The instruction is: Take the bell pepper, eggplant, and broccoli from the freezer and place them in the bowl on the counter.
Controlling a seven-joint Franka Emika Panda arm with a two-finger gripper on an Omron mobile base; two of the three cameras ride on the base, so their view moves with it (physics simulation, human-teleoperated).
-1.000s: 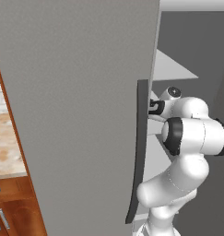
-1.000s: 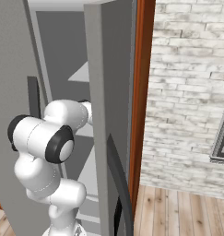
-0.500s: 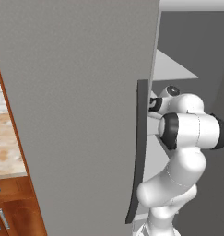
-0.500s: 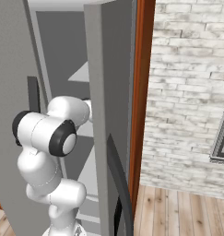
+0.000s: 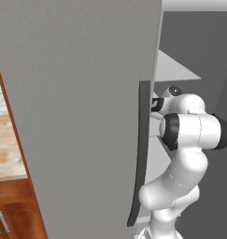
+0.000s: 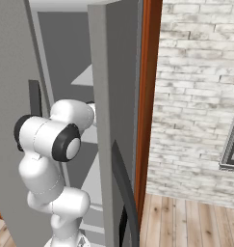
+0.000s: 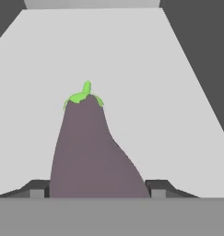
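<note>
Purple-mauve and dull, the eggplant [image 7: 92, 147] lay on a pale grey shelf [image 7: 145, 73] inside the freezer [image 5: 77, 93], its green stem end pointing away toward the back wall. From where I stood, the white arm [image 5: 189, 140] was bent round the edge of the freezer's door, reaching in past the dark curved handle [image 5: 139, 154]; that posture looked forced by the door standing between the base and the shelves.

The gripper [image 7: 95, 191] sat low at the shelf, level with the vegetable's fat end. One finger tip [image 7: 37, 190] showed just beside the eggplant's one flank and the other tip just beside the opposite flank, so the body lay squarely between them. Whether the tips were pressing on the skin or merely standing next to it, I could not tell. My guess was that the grasp on the eggplant was the step in hand, with the carry to the bowl on the counter [image 5: 7, 149] yet to come.
</note>
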